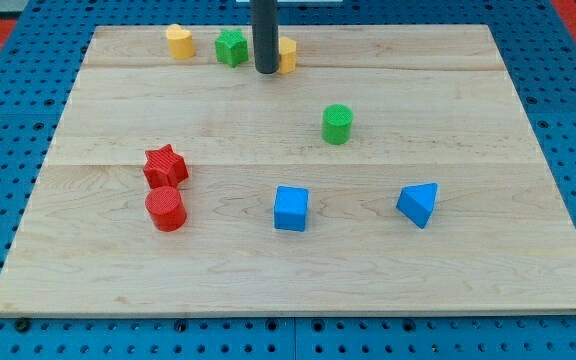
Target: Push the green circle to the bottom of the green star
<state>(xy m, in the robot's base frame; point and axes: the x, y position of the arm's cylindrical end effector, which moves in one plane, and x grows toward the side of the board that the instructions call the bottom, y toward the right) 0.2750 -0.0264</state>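
Two green blocks matter here: the green circle (pixel 337 124) sits alone near the board's middle, well apart from my tip (pixel 266 70), below it and toward the view's right. My tip, a bare rod with nothing to open or close, stands between the green star (pixel 231 47) and a yellow block (pixel 287 56) at the view's top.

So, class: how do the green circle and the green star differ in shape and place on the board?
The green circle is a round cylinder; the green star has points. The circle stands alone near the board's middle; the star sits at the view's top edge, between a yellow block and my tip. The tip is just right of the star, far from the circle. Both are green.
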